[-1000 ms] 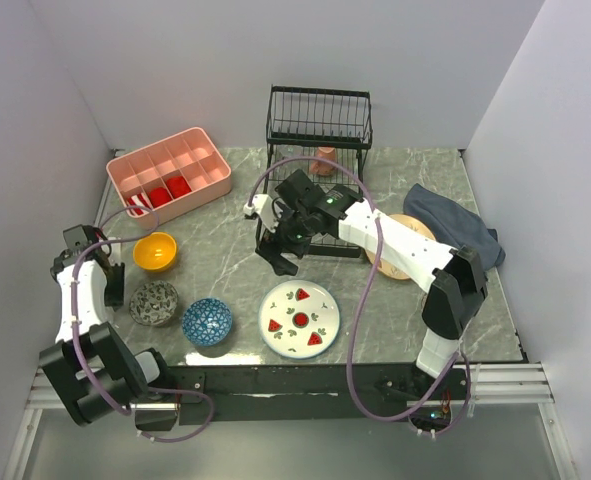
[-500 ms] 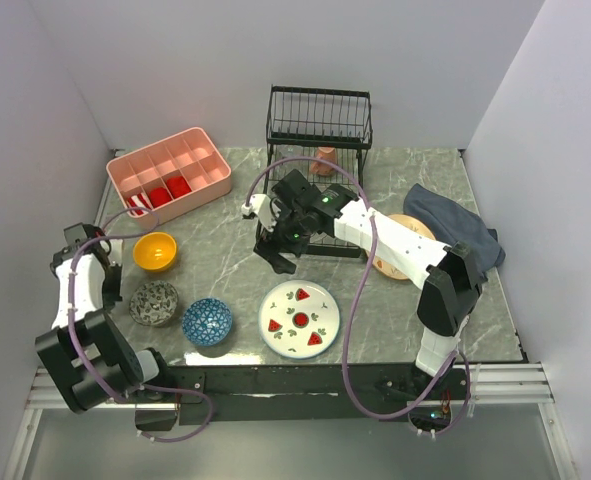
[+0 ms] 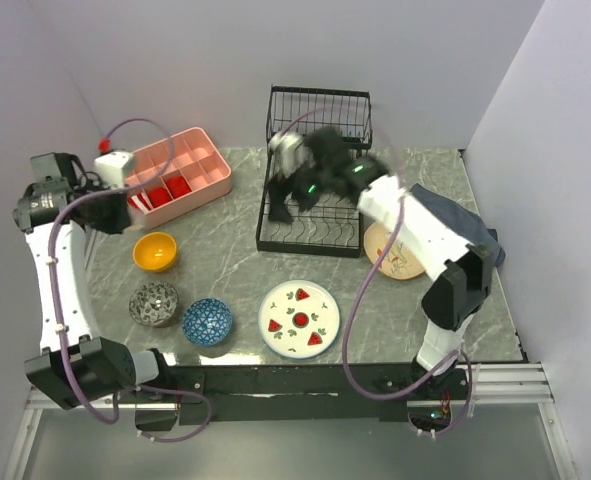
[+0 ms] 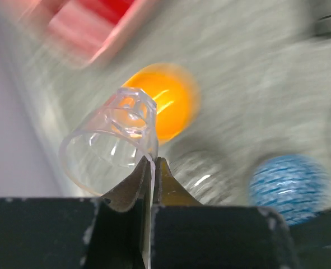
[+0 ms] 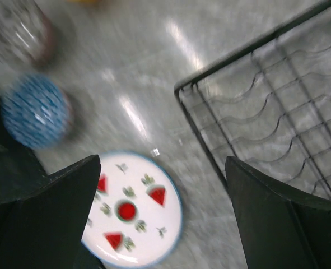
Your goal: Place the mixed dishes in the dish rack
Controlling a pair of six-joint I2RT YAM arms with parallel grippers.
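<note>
My left gripper [image 4: 152,168] is shut on the rim of the clear glass [image 4: 106,148], held in the air and tilted above the orange bowl [image 4: 171,103]. Seen from the top, that gripper [image 3: 123,212] hangs beside the pink tray. My right gripper [image 3: 280,205] is open and empty, blurred, over the left edge of the black dish rack [image 3: 310,235]. On the table lie the orange bowl [image 3: 155,251], grey bowl [image 3: 154,303], blue bowl [image 3: 207,321], watermelon plate [image 3: 299,318] and cream bird plate [image 3: 395,250]. The right arm hides the terracotta cup.
A pink compartmented tray [image 3: 190,155] with red items stands at the back left. A dark blue cloth [image 3: 455,225] lies at the right, partly under the cream plate. White walls close in the left, back and right sides.
My left gripper has shut on the glass and risen from the table's left edge toward the pink tray. My right arm has swung back from the front of the rack to above it.
</note>
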